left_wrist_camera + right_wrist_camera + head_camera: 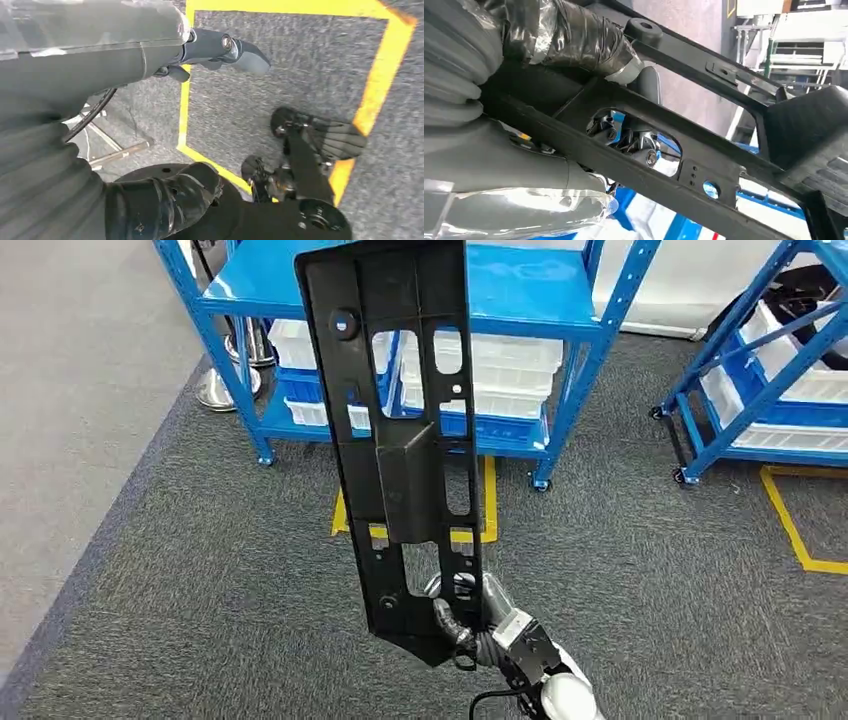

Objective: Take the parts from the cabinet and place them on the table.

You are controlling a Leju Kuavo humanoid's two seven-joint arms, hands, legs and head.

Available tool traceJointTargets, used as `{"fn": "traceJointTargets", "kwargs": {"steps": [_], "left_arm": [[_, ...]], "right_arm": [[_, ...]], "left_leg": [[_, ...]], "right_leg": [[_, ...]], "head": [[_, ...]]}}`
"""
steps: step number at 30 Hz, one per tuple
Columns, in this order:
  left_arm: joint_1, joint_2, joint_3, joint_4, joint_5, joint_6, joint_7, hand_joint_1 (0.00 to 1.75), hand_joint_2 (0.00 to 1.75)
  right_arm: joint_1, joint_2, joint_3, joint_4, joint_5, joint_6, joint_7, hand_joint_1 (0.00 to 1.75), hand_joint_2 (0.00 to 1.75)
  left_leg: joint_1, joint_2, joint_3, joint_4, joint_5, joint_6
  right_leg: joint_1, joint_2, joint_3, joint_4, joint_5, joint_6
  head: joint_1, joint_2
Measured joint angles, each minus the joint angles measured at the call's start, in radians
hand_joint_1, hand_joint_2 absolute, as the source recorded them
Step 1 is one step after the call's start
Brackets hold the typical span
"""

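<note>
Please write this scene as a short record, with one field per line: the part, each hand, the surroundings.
part: long black panel with cut-outs, held about upright, above the carpet
right hand: grips the panel at its lower end
left hand: holds nothing, hangs over the carpet near yellow tape
surroundings: blue rack with white bins ahead; a second rack at the right
floor: dark carpet

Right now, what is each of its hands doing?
Left hand: holding nothing, fingers apart.
Right hand: gripping the long black plastic part by its lower end.
</note>
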Motion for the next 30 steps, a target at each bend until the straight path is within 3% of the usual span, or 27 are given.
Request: {"fn": "traceJointTargets", "kwargs": {"steps": [1,2,5,6,7,8,10,11,12,13,14,15,16,17,20,21,23,25,26,27,28,30], "left_arm": [[0.000,0.000,0.000,0.000,0.000,0.000,0.000,0.00,1.75],[0.000,0.000,0.000,0.000,-0.001,0.000,0.000,0.00,1.75],[0.000,0.000,0.000,0.000,-0.002,0.000,0.000,0.00,1.75],[0.000,0.002,0.000,0.000,-0.002,0.000,0.001,0.00,1.75],[0.000,0.004,0.000,0.000,-0.002,0.001,0.001,0.00,1.75],[0.000,0.004,0.000,0.000,-0.002,0.001,0.003,0.00,1.75],[0.001,0.007,0.000,0.000,-0.002,0.003,0.005,0.00,1.75],[0.002,0.007,0.000,0.000,-0.002,0.003,0.006,0.00,1.75],[0.002,0.007,0.000,0.000,-0.002,0.002,0.008,0.00,1.75],[0.003,0.007,0.000,0.000,-0.003,0.003,0.008,0.00,1.75],[0.003,0.008,0.000,0.000,-0.003,0.003,0.009,0.00,1.75],[0.002,0.009,0.000,0.000,-0.003,0.003,0.009,0.00,1.75],[0.001,0.011,0.000,0.000,-0.003,0.003,0.009,0.00,1.75],[0.001,0.012,0.000,0.000,-0.003,0.003,0.009,0.00,1.75],[0.000,0.013,0.000,0.000,-0.003,0.005,0.010,0.00,1.75],[0.001,0.013,0.000,0.000,-0.003,0.005,0.012,0.00,1.75],[0.001,0.014,0.000,0.000,-0.003,0.006,0.013,0.00,1.75],[0.000,0.014,0.000,0.000,-0.003,0.008,0.013,0.00,1.75],[0.001,0.014,0.000,0.000,-0.002,0.008,0.013,0.00,1.75],[0.001,0.014,0.000,0.000,-0.002,0.008,0.013,0.00,1.75],[0.002,0.014,0.000,0.000,-0.002,0.008,0.014,0.00,1.75],[0.002,0.014,0.000,0.000,-0.003,0.008,0.014,0.00,1.75]], "right_arm": [[0.000,-0.001,0.000,-0.004,0.000,0.000,-0.001,1.73,1.75],[0.000,-0.001,0.000,-0.013,0.000,0.000,-0.002,1.73,1.75],[0.003,-0.002,-0.001,-0.023,0.000,-0.003,-0.008,1.73,1.75],[0.006,-0.002,-0.001,-0.027,0.000,-0.003,-0.010,1.73,1.75],[0.006,-0.003,-0.001,-0.029,0.000,-0.003,-0.010,1.73,1.75],[0.008,-0.003,-0.001,-0.033,0.000,-0.003,-0.011,1.73,1.75],[0.014,-0.003,-0.001,-0.035,0.001,-0.005,-0.013,1.73,1.75],[0.018,-0.004,-0.001,-0.035,0.001,-0.006,-0.013,1.73,1.75],[0.022,-0.005,-0.001,-0.035,0.001,-0.006,-0.013,1.73,1.75],[0.024,-0.005,-0.001,-0.035,0.001,-0.006,-0.013,1.73,1.75],[0.026,-0.005,-0.001,-0.035,0.001,-0.006,-0.013,1.73,1.75],[0.027,-0.005,-0.001,-0.036,0.001,-0.006,-0.013,1.73,1.75],[0.028,-0.006,-0.001,-0.039,0.001,-0.006,-0.013,1.73,1.75],[0.028,-0.006,-0.002,-0.042,0.001,-0.006,-0.013,1.73,1.75],[0.029,-0.006,-0.002,-0.045,0.001,-0.007,-0.016,1.73,1.75],[0.030,-0.006,-0.002,-0.049,0.001,-0.008,-0.016,1.73,1.75],[0.030,-0.006,-0.003,-0.052,0.001,-0.008,-0.018,1.73,1.75],[0.033,-0.007,-0.003,-0.052,0.000,-0.010,-0.019,1.73,1.75],[0.035,-0.009,-0.003,-0.052,0.000,-0.011,-0.019,1.73,1.75],[0.038,-0.010,-0.003,-0.052,0.001,-0.011,-0.019,1.73,1.75],[0.040,-0.011,-0.003,-0.052,0.001,-0.012,-0.019,1.73,1.75],[0.039,-0.012,-0.003,-0.053,0.003,-0.017,-0.020,1.73,1.75]], "left_leg": [[0.001,0.000,-0.004,0.004,0.003,-0.003],[-0.005,0.000,-0.009,0.009,0.007,-0.009],[-0.004,0.001,-0.014,0.004,0.027,-0.028],[-0.010,0.001,-0.019,0.006,0.027,-0.035],[-0.004,-0.003,-0.027,0.023,0.000,-0.040],[-0.001,-0.004,-0.044,0.075,-0.052,-0.047],[0.003,-0.004,-0.094,0.223,-0.139,-0.058],[0.004,-0.004,-0.115,0.290,-0.160,-0.062],[0.006,-0.004,-0.115,0.313,-0.153,-0.065],[0.008,-0.004,-0.091,0.285,-0.129,-0.066],[0.011,-0.004,-0.039,0.209,-0.093,-0.067],[0.012,-0.004,0.023,0.112,-0.059,-0.065],[0.012,-0.004,0.068,0.030,-0.053,-0.059],[0.006,-0.006,0.089,0.010,-0.068,-0.052],[0.001,-0.007,0.075,0.005,-0.061,-0.036],[0.009,-0.006,0.076,-0.007,-0.054,-0.024],[0.011,-0.002,0.070,-0.012,-0.042,-0.004],[0.009,-0.001,0.058,-0.011,-0.037,0.004],[0.008,-0.001,0.053,-0.010,-0.034,0.005],[0.008,-0.002,0.048,-0.008,-0.031,0.004],[0.008,-0.002,0.045,-0.004,-0.031,0.004],[0.008,-0.003,0.041,0.006,-0.031,0.002]], "right_leg": [[0.003,0.001,0.061,-0.087,-0.011,-0.009],[0.008,0.000,0.103,-0.162,-0.041,-0.013],[0.011,-0.002,0.102,-0.183,-0.048,-0.016],[-0.004,-0.002,0.101,-0.195,-0.036,-0.025],[-0.004,-0.006,0.099,-0.198,-0.029,-0.031],[-0.004,-0.006,0.091,-0.197,-0.021,-0.040],[-0.003,-0.008,0.077,-0.195,-0.012,-0.041],[-0.003,-0.009,0.067,-0.192,-0.007,-0.040],[-0.003,-0.009,0.058,-0.187,-0.004,-0.038],[-0.003,-0.009,0.051,-0.183,-0.002,-0.036],[-0.004,-0.009,0.046,-0.177,-0.001,-0.035],[-0.004,-0.008,0.042,-0.171,-0.001,-0.034],[-0.004,-0.009,0.039,-0.165,-0.002,-0.031],[0.001,-0.008,0.030,-0.160,0.000,-0.024],[-0.001,-0.009,0.026,-0.162,0.011,-0.006],[0.004,-0.008,0.025,-0.161,0.012,0.000],[-0.001,-0.003,0.003,-0.108,-0.040,0.008],[-0.003,-0.001,-0.064,0.044,-0.125,0.014],[-0.005,-0.001,-0.096,0.119,-0.152,0.016],[-0.006,-0.001,-0.105,0.146,-0.150,0.017],[-0.008,-0.001,-0.091,0.124,-0.127,0.018],[-0.011,-0.001,-0.003,-0.029,-0.044,0.014]], "head": [[0.000,0.000],[-0.001,0.000],[-0.001,0.000],[-0.001,0.000],[-0.001,0.000],[-0.005,0.000],[-0.005,0.000],[-0.005,0.000],[-0.005,0.000],[-0.005,0.000],[-0.005,0.000],[-0.005,0.000],[-0.005,0.000],[-0.005,0.000],[-0.004,0.000],[-0.004,0.000],[-0.002,0.000],[-0.003,0.000],[-0.003,0.000],[-0.003,0.000],[-0.003,0.000],[-0.003,0.000]]}}
